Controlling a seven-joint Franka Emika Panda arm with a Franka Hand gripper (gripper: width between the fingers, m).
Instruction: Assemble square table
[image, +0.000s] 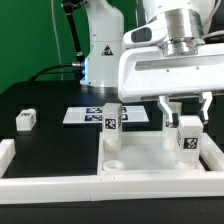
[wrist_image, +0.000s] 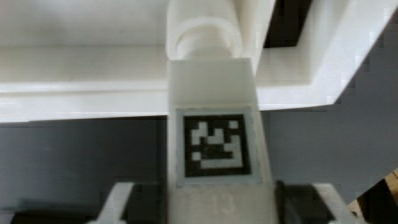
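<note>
One leg block (image: 187, 142) is held upright by the gripper (image: 186, 122), fingers clamped on its sides, its far end at a corner socket (wrist_image: 205, 45) of the square table slab (image: 145, 152). A second leg (image: 113, 120) stands on the slab. A third leg (image: 25, 120) sits well apart on the black table (image: 45, 100).
</note>
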